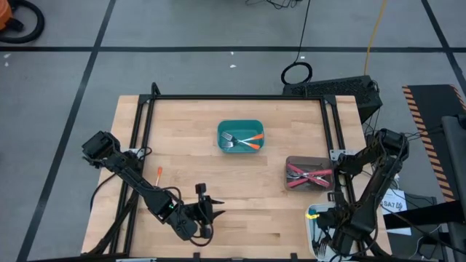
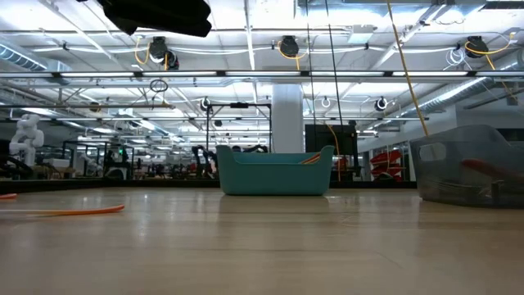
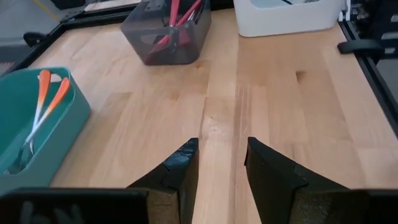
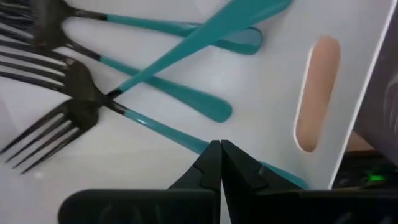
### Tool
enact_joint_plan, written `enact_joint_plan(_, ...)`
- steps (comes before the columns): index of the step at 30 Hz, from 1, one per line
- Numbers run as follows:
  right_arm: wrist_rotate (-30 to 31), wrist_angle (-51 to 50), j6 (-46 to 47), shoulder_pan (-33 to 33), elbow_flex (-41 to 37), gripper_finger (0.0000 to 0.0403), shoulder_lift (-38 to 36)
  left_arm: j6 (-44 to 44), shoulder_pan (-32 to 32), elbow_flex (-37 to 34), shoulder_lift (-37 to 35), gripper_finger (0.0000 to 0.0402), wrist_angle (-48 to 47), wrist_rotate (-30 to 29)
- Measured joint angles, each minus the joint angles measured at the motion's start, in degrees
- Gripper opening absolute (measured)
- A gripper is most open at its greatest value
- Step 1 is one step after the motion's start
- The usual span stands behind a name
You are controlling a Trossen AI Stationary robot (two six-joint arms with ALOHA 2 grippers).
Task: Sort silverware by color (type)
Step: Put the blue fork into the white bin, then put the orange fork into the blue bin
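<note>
Right tool [image 4: 220, 163] above four teal forks [image 4: 171, 96]

Pale wood tabletop [image 1: 240, 182] showing light grain. Teal bin [image 1: 241, 136] holding orange-handled forks [image 1: 252, 141] with silver tines; grey translucent bin [image 1: 309, 174] showing red-handled forks [image 1: 306, 175]. White bin [image 4: 261, 93] carrying teal-handled forks [image 4: 168, 93] — tines looking dark metal. Two orange utensils [image 1: 158, 173] lying on the wood. Both arms black — left pincer [image 3: 221, 168] and right pincer [image 4: 221, 163] showing black too.
</note>
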Motion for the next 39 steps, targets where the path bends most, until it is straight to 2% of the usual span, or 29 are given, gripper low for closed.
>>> enact_joint_plan(7,-0.85,4.09,0.29,0.35,-0.02,0.0001,0.00,-1.26,0.38,0.00,0.00,0.0131,-0.06,-0.02)
enact_joint_plan(12,0.01,2.02,0.76,0.35,-0.54,0.0000,0.51,-1.31,0.38,0.00,0.00,0.0131,-0.08,-0.02)
enact_joint_plan(18,-3.38,1.96,0.55,0.32,-1.53,0.0000,1.41,-2.02,0.38,0.00,0.00,0.0131,-0.10,-0.02)
enact_joint_plan(26,1.67,-4.54,0.24,0.35,4.49,0.0000,1.38,-1.96,0.38,0.00,0.00,0.0131,-0.13,-0.02)
enact_joint_plan(29,5.06,-8.08,0.34,0.35,7.68,0.0000,1.38,-2.63,0.38,0.00,0.00,0.0131,-0.69,-0.02)
enact_joint_plan(31,8.79,-11.51,0.78,0.35,10.21,0.0000,1.38,-6.18,0.38,0.00,0.00,0.0131,-2.81,-0.02)
enact_joint_plan(33,15.69,-13.10,0.93,0.37,12.95,0.0000,1.34,-12.45,0.64,0.00,0.00,0.0131,-6.65,0.00)
enact_joint_plan(36,30.23,-12.09,-0.14,0.35,15.18,0.0000,1.31,-23.70,1.38,0.00,0.00,0.0131,-15.27,0.20)
enact_joint_plan(39,40.58,-8.24,-5.17,-0.03,15.30,0.0000,1.31,-35.93,2.67,0.00,0.00,0.0131,-24.96,4.61)
